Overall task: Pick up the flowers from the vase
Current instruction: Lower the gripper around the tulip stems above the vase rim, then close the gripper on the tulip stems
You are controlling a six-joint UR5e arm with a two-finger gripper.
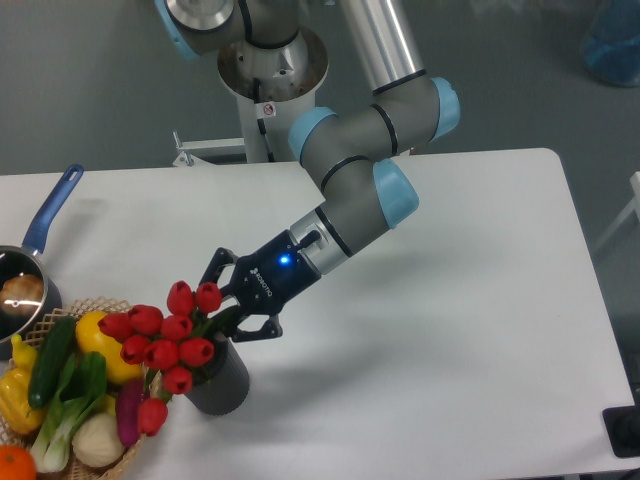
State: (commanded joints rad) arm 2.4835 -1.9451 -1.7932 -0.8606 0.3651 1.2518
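The flowers [165, 335], a bunch of red tulip buds on green stems, lean up and to the left out of the vase [222, 385], a short dark grey cylinder near the table's front left. My gripper [230, 312] reaches in from the right, just above the vase's rim. Its fingers have come together on the green stems right behind the buds. The lower stem ends are hidden inside the vase.
A wicker basket [120, 462] of vegetables sits at the front left corner, touching the flower heads. A blue-handled metal pan [25, 275] is at the left edge. The robot's base [270, 70] stands behind the table. White tabletop [450, 350] stretches to the right.
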